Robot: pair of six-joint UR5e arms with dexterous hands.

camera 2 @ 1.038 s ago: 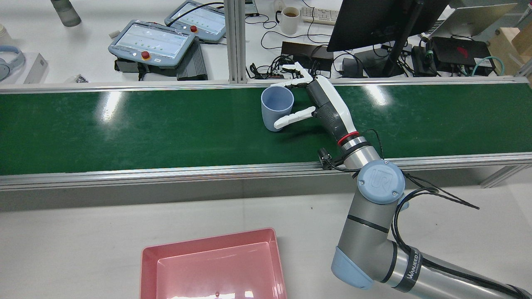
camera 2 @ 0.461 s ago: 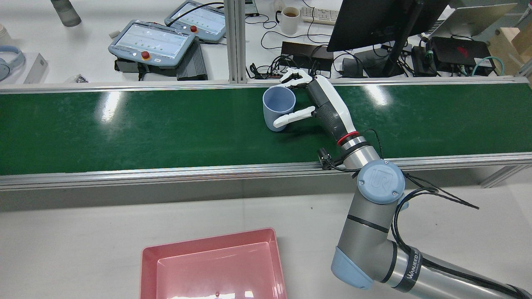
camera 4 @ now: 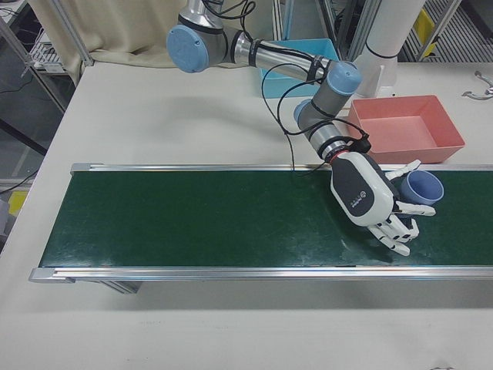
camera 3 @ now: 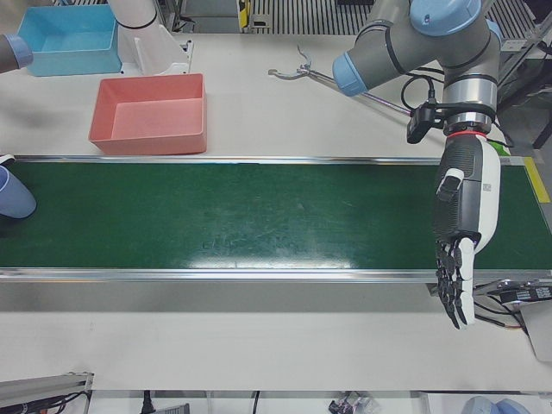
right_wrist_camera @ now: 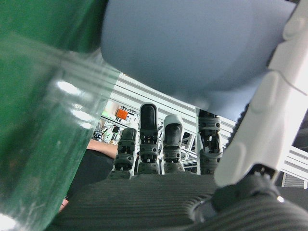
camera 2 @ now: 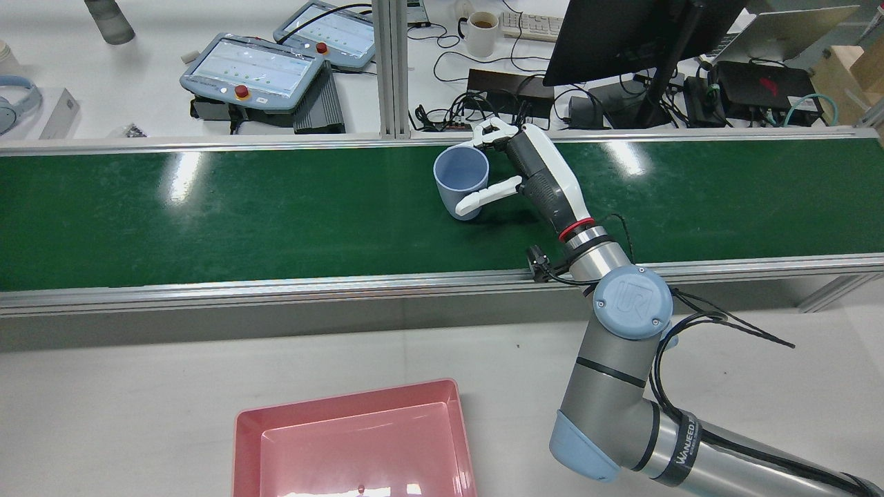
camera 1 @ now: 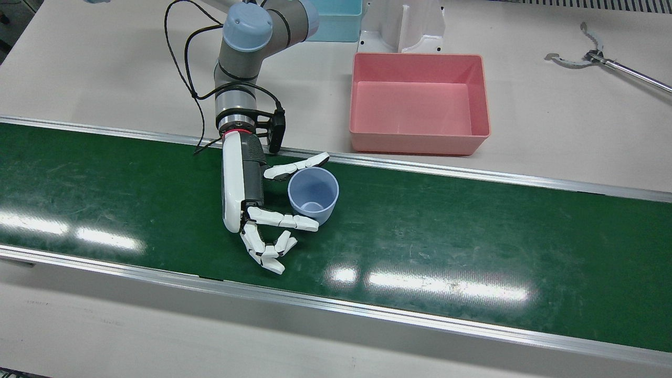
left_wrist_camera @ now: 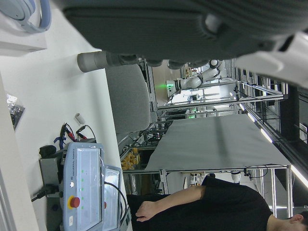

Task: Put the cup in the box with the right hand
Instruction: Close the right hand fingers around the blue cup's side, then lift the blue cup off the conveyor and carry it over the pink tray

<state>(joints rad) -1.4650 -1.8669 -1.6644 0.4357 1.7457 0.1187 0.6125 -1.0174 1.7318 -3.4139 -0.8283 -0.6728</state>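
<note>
On the green belt (camera 1: 446, 231) our right hand (camera 1: 247, 199) cups the blue cup (camera 1: 313, 195) at its three o'clock, fingers (camera 1: 283, 220) half-curled around it, firm hold unclear.

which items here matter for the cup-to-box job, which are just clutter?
Job:
- blue cup on the green belt
- right hand, fingers round the cup
- pink box

Clutter:
- blue bin
- metal tongs
- left hand, idle

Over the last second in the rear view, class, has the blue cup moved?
No. The cup stays beneath the aluminium post; only the right hand curled its fingers closer.
</note>
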